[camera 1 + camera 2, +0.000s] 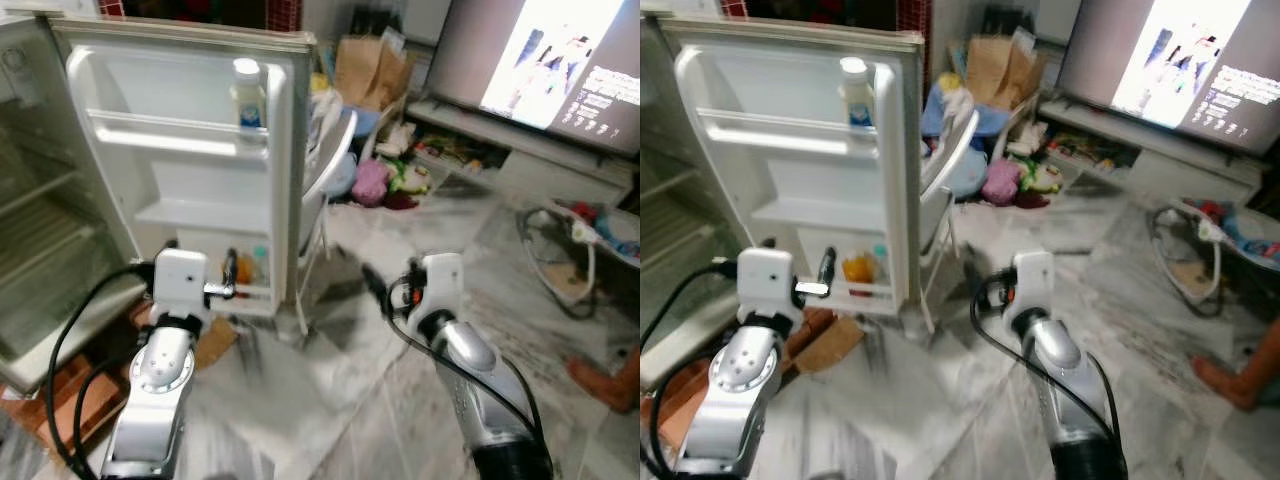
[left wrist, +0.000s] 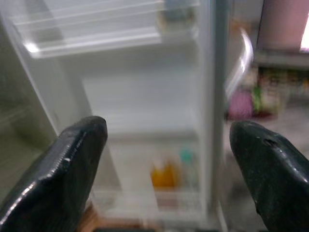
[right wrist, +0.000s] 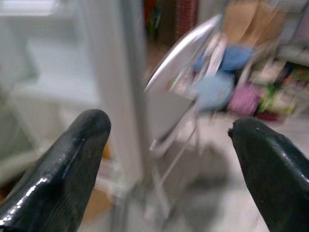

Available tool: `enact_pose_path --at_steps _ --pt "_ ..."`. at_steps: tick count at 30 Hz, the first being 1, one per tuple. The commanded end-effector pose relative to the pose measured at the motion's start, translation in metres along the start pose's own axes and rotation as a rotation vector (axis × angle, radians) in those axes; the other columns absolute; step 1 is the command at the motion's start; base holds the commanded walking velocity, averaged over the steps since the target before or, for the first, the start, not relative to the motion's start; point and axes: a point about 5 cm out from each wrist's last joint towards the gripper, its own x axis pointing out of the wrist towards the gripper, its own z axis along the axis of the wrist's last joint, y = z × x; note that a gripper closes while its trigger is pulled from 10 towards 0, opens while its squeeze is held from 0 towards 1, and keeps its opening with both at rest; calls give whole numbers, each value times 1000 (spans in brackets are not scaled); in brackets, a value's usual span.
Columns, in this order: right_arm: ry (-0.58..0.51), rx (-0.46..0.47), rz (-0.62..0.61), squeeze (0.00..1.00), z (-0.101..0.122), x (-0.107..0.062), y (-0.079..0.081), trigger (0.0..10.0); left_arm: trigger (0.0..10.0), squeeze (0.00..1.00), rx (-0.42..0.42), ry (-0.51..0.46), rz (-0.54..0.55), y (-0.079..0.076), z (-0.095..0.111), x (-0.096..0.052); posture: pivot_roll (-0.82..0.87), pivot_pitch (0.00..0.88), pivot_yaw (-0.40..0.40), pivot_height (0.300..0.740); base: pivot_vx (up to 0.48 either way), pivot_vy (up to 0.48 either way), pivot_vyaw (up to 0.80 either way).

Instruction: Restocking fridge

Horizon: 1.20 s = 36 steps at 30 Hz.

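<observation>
The white fridge stands open, its door (image 1: 190,170) swung toward me. A white bottle with a blue label (image 1: 248,95) sits on the door's top shelf. An orange item (image 2: 163,175) and a teal-capped bottle (image 2: 187,164) are in the bottom door shelf. My left gripper (image 1: 231,272) is raised in front of that bottom shelf, open and holding nothing; its fingers (image 2: 72,164) are spread wide. My right gripper (image 1: 373,282) is held over the floor to the right of the door. It is also open and holds nothing, with fingers (image 3: 67,159) far apart.
A folded white chair (image 1: 325,170) leans beside the door's edge. Bags and clutter (image 1: 375,75) lie behind it, below a lit screen (image 1: 560,60). Cables (image 1: 550,260) and a person's foot (image 1: 605,380) are on the marble floor at right. Cardboard (image 1: 215,340) lies by the fridge base.
</observation>
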Motion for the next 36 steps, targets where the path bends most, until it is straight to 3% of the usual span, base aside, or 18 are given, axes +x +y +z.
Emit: enact_pose_path --at_steps 1,5,11,16,20,26,36 --pt "8 -6 -89 0 -5 -7 -16 10000 10000 0 -6 -14 -24 -6 3 2 82 0 -53 740 0 0 0" --pt "-40 -31 -175 0 0 -10 -23 10000 10000 0 24 -22 -31 -1 6 7 90 0 -17 740 0 0 0" --pt "-75 -27 -217 0 -3 -11 -16 10000 10000 0 68 -30 -123 -1 7 14 56 0 47 740 0 0 0" --pt "-93 -47 -183 0 1 -8 -11 10000 10000 0 68 -38 -122 -4 9 20 53 0 18 740 277 -67 731" --pt "-93 -56 -144 0 4 -4 -8 10000 10000 0 46 -31 -117 -9 6 17 59 0 -9 740 305 -367 728" --pt "-105 -63 -139 0 9 2 -9 10000 10000 0 31 -14 -107 -9 1 7 78 0 -31 740 289 -378 0" --pt "-117 -76 -89 0 12 8 1 10000 10000 0 34 -29 -75 -4 6 11 82 0 -38 740 339 -337 0"
